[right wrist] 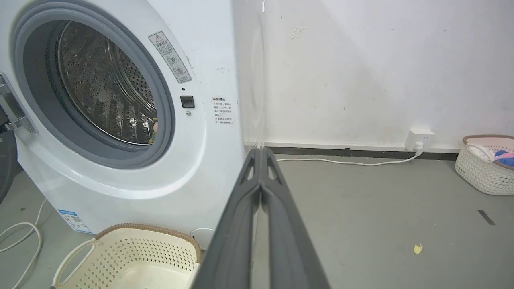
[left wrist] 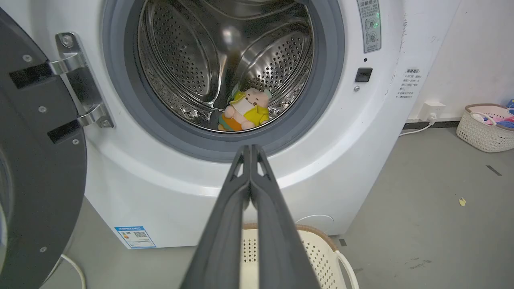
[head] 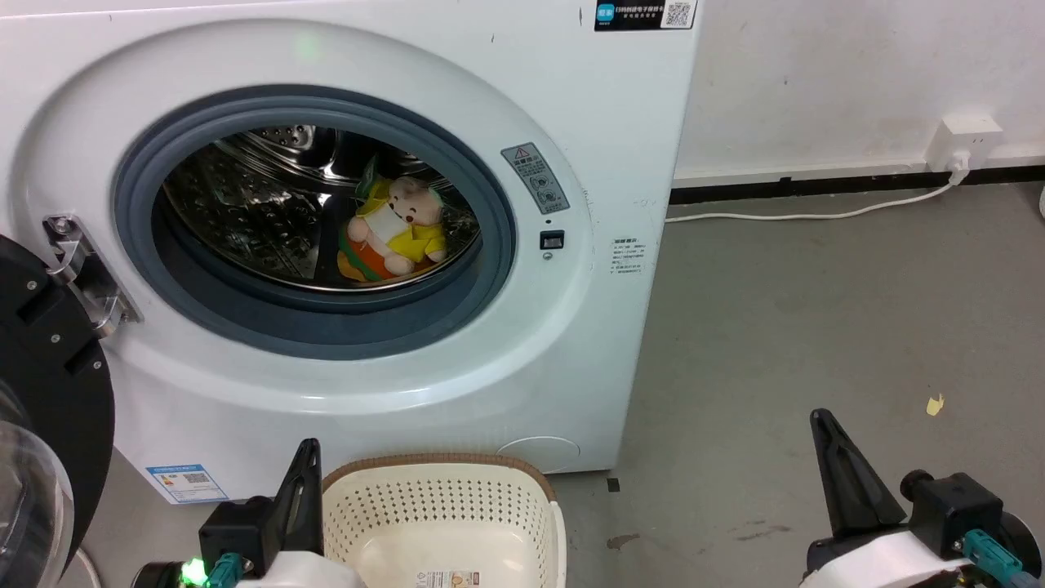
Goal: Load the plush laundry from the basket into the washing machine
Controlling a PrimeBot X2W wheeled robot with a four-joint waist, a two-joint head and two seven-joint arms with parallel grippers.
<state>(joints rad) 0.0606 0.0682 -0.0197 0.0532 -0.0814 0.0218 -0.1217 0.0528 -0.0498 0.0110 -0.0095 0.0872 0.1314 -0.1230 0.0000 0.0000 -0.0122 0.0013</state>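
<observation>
Bright, even indoor light with soft, faint shadows. The drum (left wrist: 180, 60) throws sharp glints, and a green glint (head: 309, 46) glows high on the washer (head: 563, 359). Both wrist views bow at their edges; the head view is slightly soft.

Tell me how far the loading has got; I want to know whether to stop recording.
Done: the plush doll lies inside the washing machine, and the visible part of the basket holds no laundry. In hand: nothing; the left gripper and right gripper are shut, empty. Left: apparently nothing, though the black door stands open.
</observation>
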